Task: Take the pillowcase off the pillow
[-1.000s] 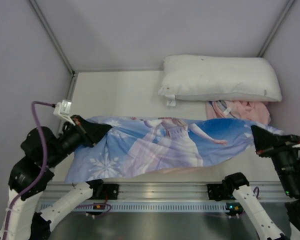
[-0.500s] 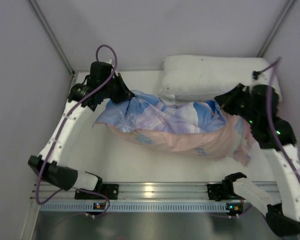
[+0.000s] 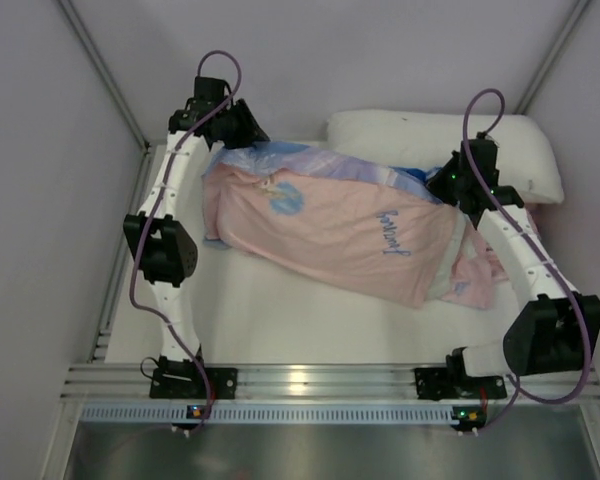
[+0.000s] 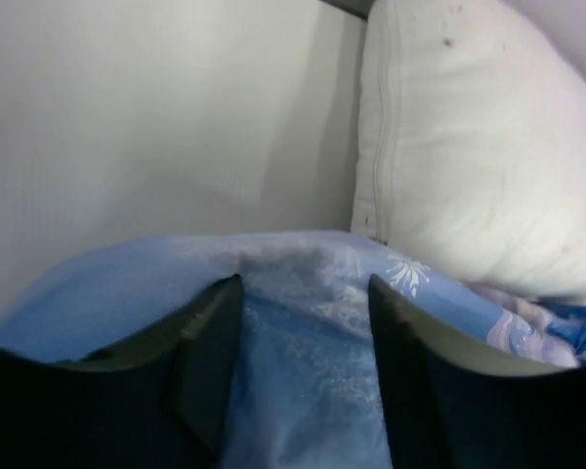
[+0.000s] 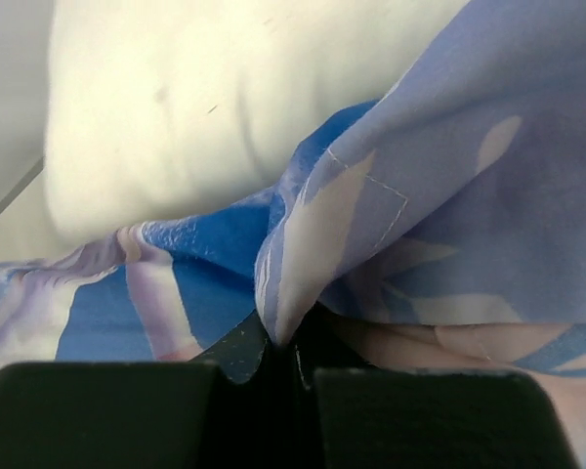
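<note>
The pillowcase (image 3: 350, 225) is empty and slanted across the table, pale pink side up, with its blue printed edge along the back. The pillow is not inside it. My left gripper (image 3: 248, 128) is at the case's back left corner. In the left wrist view it (image 4: 303, 293) stands open, and blue fabric (image 4: 127, 283) lies loose between and under its fingers. My right gripper (image 3: 448, 183) is at the case's back right end. In the right wrist view it (image 5: 291, 347) is shut on a pinched fold of the pillowcase (image 5: 449, 176).
A bare white pillow (image 3: 430, 140) lies against the back wall at the right, close behind the right gripper. Crumpled pink cloth (image 3: 477, 280) lies at the case's right end. A metal rail (image 3: 310, 380) runs along the near edge.
Both arms have swung from the near side to the back and turned the case over, pink side up. The left gripper has opened and let go of the fabric.
</note>
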Tool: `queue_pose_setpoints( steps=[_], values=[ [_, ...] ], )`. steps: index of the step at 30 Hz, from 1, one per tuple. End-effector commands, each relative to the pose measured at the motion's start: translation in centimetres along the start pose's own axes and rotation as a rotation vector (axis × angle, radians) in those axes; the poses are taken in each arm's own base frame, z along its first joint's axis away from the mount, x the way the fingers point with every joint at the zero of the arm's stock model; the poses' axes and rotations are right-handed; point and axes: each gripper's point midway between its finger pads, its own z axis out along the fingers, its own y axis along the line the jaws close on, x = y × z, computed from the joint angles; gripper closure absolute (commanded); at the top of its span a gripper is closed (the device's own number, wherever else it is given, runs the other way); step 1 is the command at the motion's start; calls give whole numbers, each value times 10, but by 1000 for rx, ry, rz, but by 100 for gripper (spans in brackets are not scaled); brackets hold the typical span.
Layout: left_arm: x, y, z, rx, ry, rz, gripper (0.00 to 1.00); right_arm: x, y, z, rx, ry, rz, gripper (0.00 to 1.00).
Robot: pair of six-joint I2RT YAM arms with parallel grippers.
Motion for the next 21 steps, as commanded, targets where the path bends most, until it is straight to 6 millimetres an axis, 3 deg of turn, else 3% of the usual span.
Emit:
queue_pose_setpoints(
  steps=[1,2,5,6,8,9,11,12,13,14,15,16,17,19,20,21],
  values=[
    [-48,26,-15,-122,-160,58,37,-13,-46,18,147,-17,-17,100],
    [-54,23,-23,-124,-187,74,35,-14,-53,21,159,-20,-10,100],
    [-76,-8,-78,-105,-343,147,32,7,-66,28,162,17,0,100],
    [-75,-24,-111,-80,-400,210,32,16,-70,32,152,23,11,100],
    [-72,-44,-147,-64,-481,246,30,24,-64,30,106,39,33,100],
    [-65,-55,-179,-24,-524,260,30,31,-66,30,102,46,34,100],
    [-36,-68,-194,51,-480,265,30,35,-58,23,73,36,41,100],
    [-17,-79,-218,123,-470,242,32,47,-52,20,55,51,45,100],
    [19,-68,-196,124,-363,234,34,48,-42,13,23,39,49,100],
    [44,-69,-191,153,-308,240,35,67,-28,9,-26,85,54,100],
    [72,-89,-211,227,-326,292,36,72,-19,3,-56,86,55,100],
    [104,-66,-188,174,-261,299,36,78,-11,0,-80,95,53,100],
    [122,-63,-186,190,-229,307,36,91,1,-3,-100,112,47,100],
    [154,-68,-202,281,-191,306,36,102,9,-9,-116,107,41,100],
    [181,-59,-192,301,-114,308,36,113,19,-11,-148,120,44,100],
    [192,-61,-199,344,-106,317,36,116,26,-13,-172,125,45,100]
  ],
)
